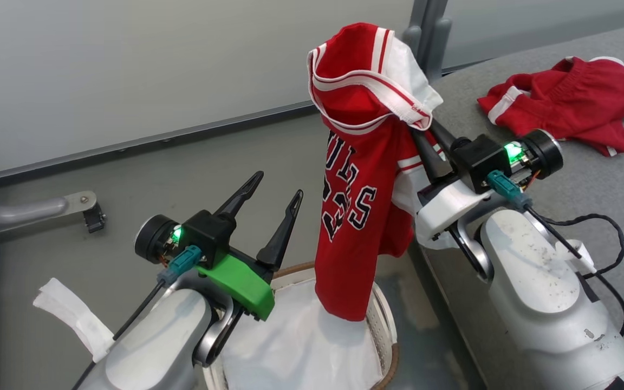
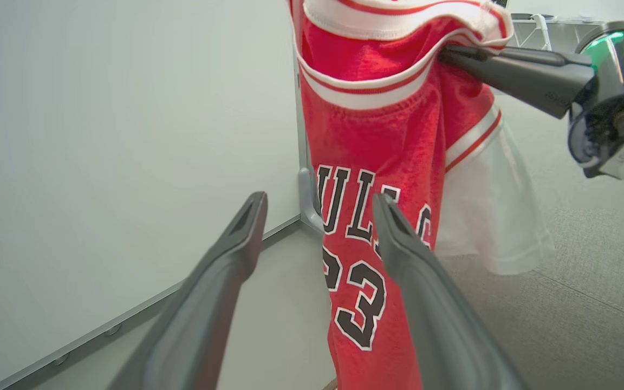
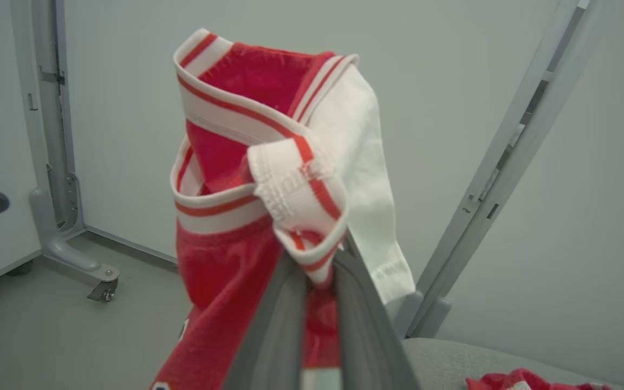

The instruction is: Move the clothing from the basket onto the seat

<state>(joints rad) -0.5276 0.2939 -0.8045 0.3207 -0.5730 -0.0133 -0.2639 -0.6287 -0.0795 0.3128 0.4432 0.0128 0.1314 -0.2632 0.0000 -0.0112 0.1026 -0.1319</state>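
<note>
A red jersey (image 1: pixel 352 216) with white trim hangs at the centre of the frame, its hem over the white-lined basket (image 1: pixel 387 325) at bottom centre. The right gripper (image 1: pixel 428 142) has its fingers clamped on the jersey's striped trim. A second red garment (image 1: pixel 566 103) lies on the grey seat (image 1: pixel 588 184), upper right. The left gripper (image 1: pixel 280 184), lower left, has its fingers wide apart, holding nothing.
</note>
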